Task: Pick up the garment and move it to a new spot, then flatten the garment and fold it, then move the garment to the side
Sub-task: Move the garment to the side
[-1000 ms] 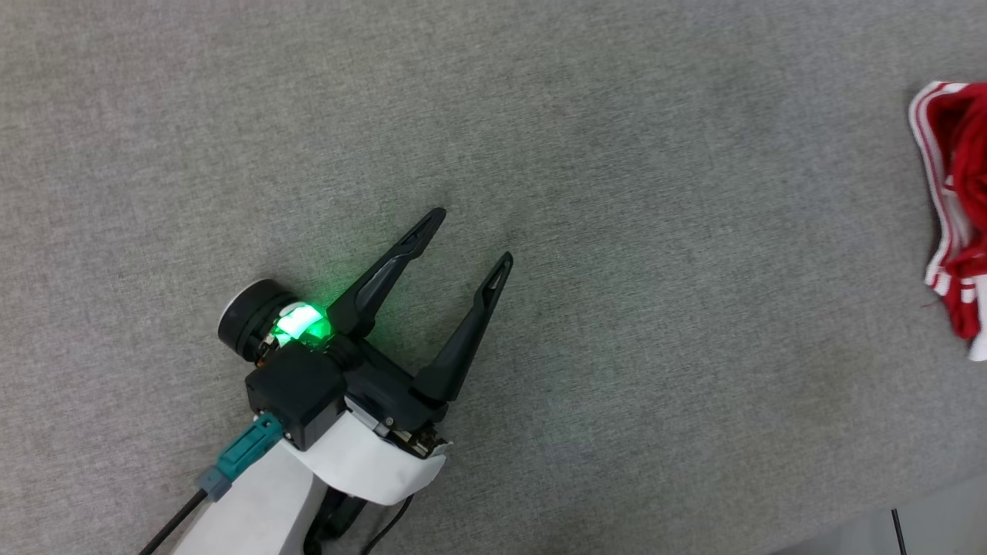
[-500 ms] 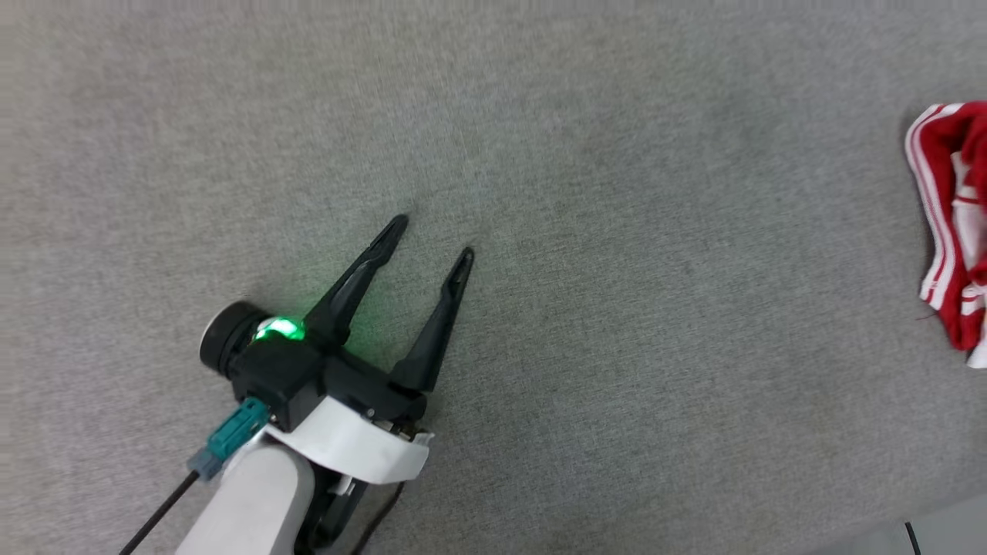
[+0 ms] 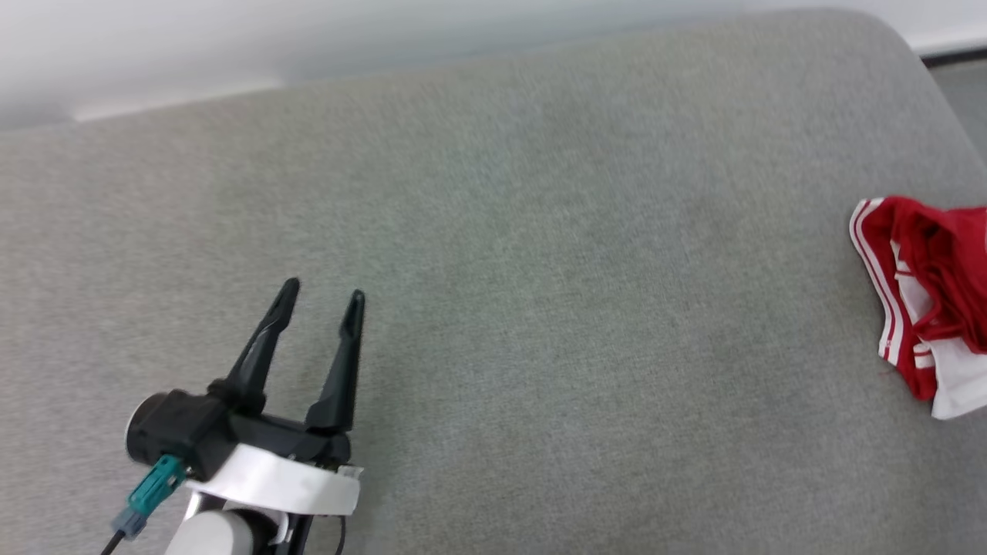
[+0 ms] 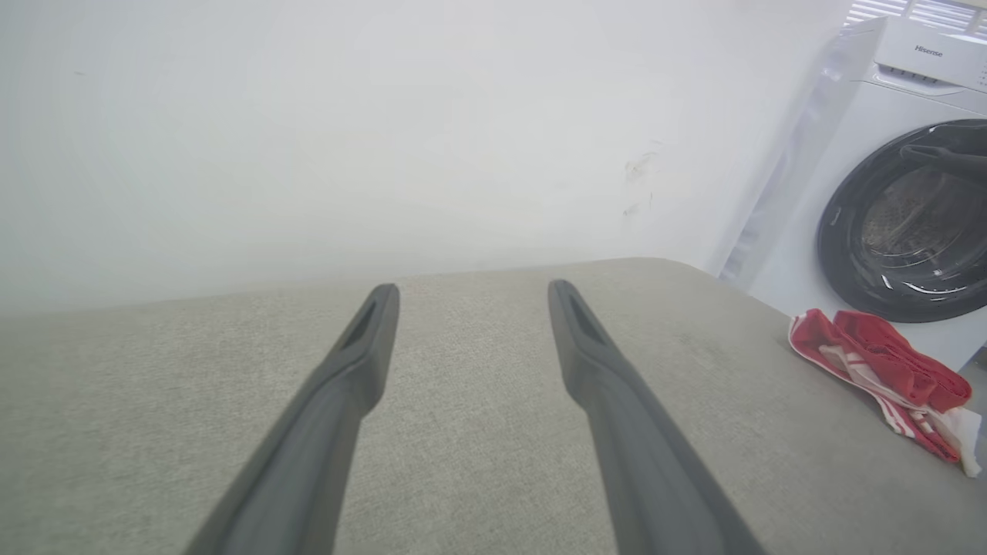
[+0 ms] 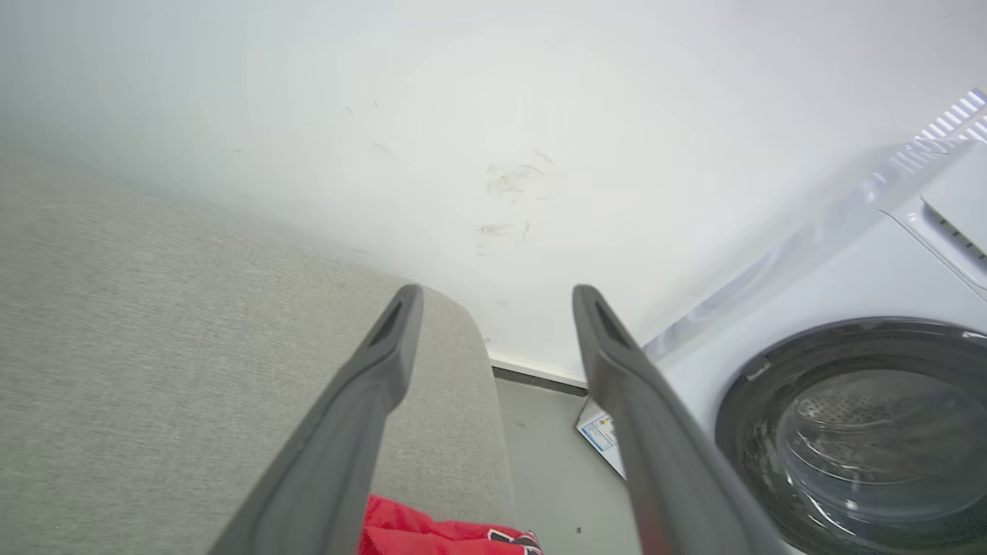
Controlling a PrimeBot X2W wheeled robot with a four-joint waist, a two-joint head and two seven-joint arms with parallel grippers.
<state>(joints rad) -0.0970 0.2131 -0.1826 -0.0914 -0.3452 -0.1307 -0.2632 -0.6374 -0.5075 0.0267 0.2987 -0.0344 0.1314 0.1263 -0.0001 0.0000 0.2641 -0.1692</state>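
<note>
Head view: pale grey woven-fabric surface (image 3: 540, 308) with a rounded far-right corner, set against a white wall (image 3: 231, 46). The garment (image 3: 925, 301) lies bunched at the surface's right edge — red folds, red-white striped trim, a white patch at its near end. The frame's right border cuts it off, so its full extent and any print cannot be read. Left gripper (image 3: 322, 291) at lower left, well apart from the garment, fingers spread with nothing between them, over bare fabric (whether it touches the surface is unclear). Left wrist view: the crumpled heap sits near the surface's right edge, and behind it stands a white front-loading washing machine (image 4: 910, 177) with a dark round door, its drum dim. Right wrist view: right gripper (image 5: 497, 297), fingers apart and gripping nothing, points past the surface's corner toward the wall. Scuff marks (image 5: 509, 181) on the wall, grey floor (image 5: 555, 462) below, and a small printed label (image 5: 600, 432) by the machine's lower side — text too small to read. A scrap of red garment shows at the bottom edge, partly hidden behind the finger on that view's left.
</note>
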